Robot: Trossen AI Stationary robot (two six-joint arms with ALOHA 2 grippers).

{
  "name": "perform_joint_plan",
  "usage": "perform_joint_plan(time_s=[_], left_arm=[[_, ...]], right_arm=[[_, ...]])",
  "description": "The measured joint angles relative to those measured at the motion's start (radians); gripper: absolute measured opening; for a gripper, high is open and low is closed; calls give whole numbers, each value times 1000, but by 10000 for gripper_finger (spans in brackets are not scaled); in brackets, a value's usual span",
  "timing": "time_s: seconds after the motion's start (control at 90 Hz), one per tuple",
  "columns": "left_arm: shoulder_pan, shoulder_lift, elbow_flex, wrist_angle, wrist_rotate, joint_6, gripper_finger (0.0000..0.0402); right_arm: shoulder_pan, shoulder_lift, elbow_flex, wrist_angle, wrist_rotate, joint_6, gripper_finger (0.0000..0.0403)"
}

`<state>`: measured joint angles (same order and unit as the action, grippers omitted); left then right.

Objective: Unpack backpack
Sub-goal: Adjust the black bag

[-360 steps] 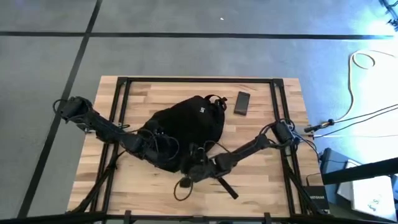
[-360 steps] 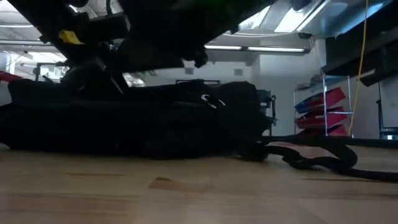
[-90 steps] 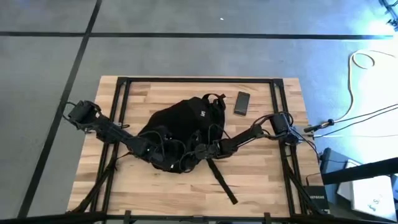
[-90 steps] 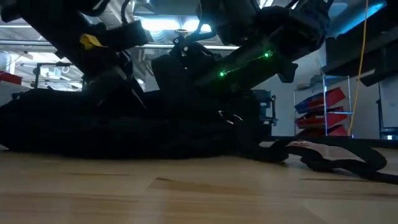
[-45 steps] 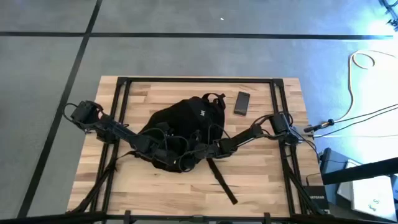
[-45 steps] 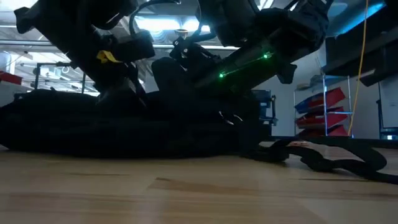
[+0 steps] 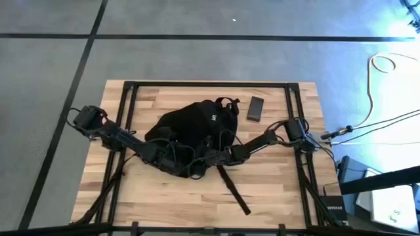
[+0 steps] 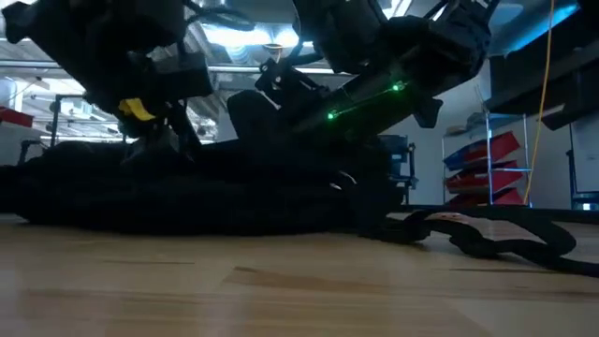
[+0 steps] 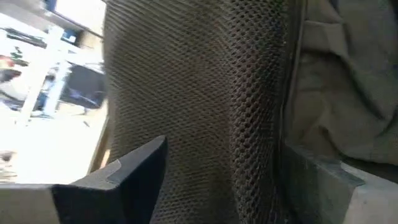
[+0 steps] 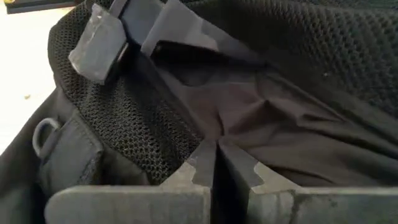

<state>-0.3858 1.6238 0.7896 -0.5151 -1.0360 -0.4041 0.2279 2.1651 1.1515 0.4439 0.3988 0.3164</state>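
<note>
We see the backpack (image 7: 197, 131) lying mid-worktop (image 7: 275, 190). Our left hand (image 9: 217, 180) straddles its mesh edge with fingers apart. Our right hand (image 10: 216, 163) pinches the black fabric at its near edge, fingers almost together. A dark phone-like slab (image 7: 255, 109) lies just beside the backpack.

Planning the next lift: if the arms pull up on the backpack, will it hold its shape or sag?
Probably sag. The backpack lies flattened and creased on the table, so it looks soft. Its mesh panel folds between the left gripper fingers, suggesting a floppy wall. The loose strap would likely trail behind.
</note>
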Motion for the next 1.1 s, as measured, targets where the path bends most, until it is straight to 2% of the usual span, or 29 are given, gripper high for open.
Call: perform_joint_plan(time_s=[0.222,0.433,0.7,0.778,0.967,1.1], left_arm=[[-7,-3,1,-14,-86,-4,280],[9,-3,-1,62,-283,-31,280],[-10,-9,-1,104,-423,-86,280],[-34,-21,6,105,-462,-104,280],[-88,-85,37,104,-492,-47,280],[-105,-142,55,107,-460,-16,280]], right_arm=[[0,0,0,-2,0,1,0],[1,0,-1,-1,-1,1,0],[2,0,-1,-1,-5,3,0],[6,0,-1,0,23,32,0],[22,-1,-1,2,54,66,2],[43,-12,0,-28,76,68,25]])
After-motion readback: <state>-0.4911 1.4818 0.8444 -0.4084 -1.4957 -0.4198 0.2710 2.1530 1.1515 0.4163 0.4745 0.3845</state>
